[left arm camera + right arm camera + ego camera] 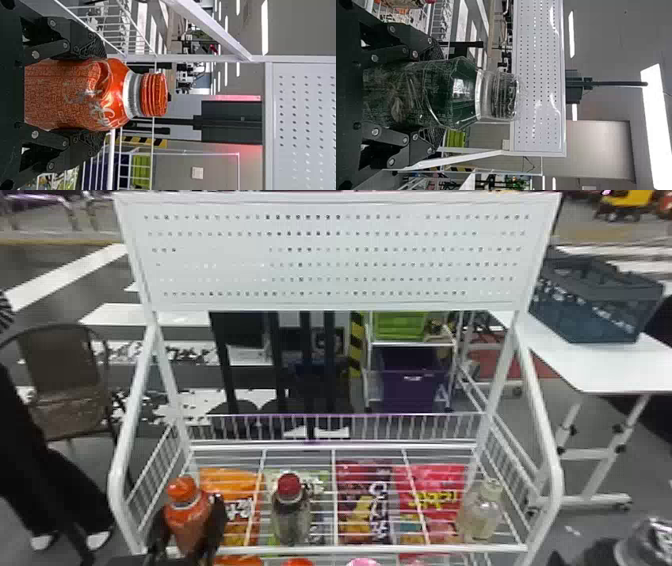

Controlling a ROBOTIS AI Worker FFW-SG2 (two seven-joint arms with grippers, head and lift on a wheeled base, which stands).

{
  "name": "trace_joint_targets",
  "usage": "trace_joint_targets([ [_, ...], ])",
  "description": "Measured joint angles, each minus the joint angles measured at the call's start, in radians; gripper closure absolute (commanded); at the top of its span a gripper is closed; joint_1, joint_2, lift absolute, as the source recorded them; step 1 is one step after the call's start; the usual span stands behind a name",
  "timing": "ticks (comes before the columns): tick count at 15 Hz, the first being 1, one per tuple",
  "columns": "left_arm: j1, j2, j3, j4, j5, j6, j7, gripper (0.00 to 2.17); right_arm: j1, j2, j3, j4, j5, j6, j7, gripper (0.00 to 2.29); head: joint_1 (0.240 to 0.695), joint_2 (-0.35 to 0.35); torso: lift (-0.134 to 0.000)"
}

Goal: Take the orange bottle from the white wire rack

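The left gripper (189,517) is closed around the orange bottle (186,510), one finger against each side of its body. In the left wrist view the bottle's ribbed cap and pale neck ring stand out past the fingertips (the two fingers are parted just by the bottle's own width). The bottle is upright at the front left of the white wire rack (350,548); whether its base touches the wires I cannot tell.

The right gripper (590,555) is near the head view's lower right corner, outside the rack, pinching a clear bottle (645,542) between its fingers, with the neck and cap sticking out beyond them.

On the rack, a red-capped bottle (291,512) stands near the middle of the front, and a pale bottle (481,512) near the right end. Snack bags show through the wires, among them an orange bag (227,480) and a red bag (435,485). A perforated white panel (335,260) tops the frame, and a dark crate (590,300) sits on a white table (600,365) to the right.
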Motion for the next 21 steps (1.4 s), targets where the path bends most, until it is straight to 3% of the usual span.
trace_joint_targets([
  [4,0.199,0.012,0.075,-0.346,-0.049,0.217,0.023,2.04,-0.011,0.0,0.007,0.006,0.005,0.005,0.0,0.86,0.499,0.0,0.0],
  [8,0.369,0.016,0.158,-0.55,-0.068,0.252,0.016,2.03,-0.013,0.0,0.008,0.007,0.007,0.009,0.0,0.86,0.499,0.0,0.0],
  [11,0.443,0.013,0.226,-0.635,-0.069,0.249,0.005,2.03,-0.014,0.0,0.009,0.012,0.007,0.012,-0.001,0.86,0.499,0.0,0.0],
  [15,0.481,0.007,0.309,-0.69,-0.015,0.259,-0.048,2.03,-0.02,0.0,0.015,0.011,0.01,0.013,-0.001,0.86,0.499,0.0,0.0],
  [21,0.468,0.003,0.315,-0.707,-0.004,0.323,-0.057,2.03,-0.032,0.0,0.016,0.013,0.008,0.028,-0.002,0.86,0.499,0.0,0.0],
])
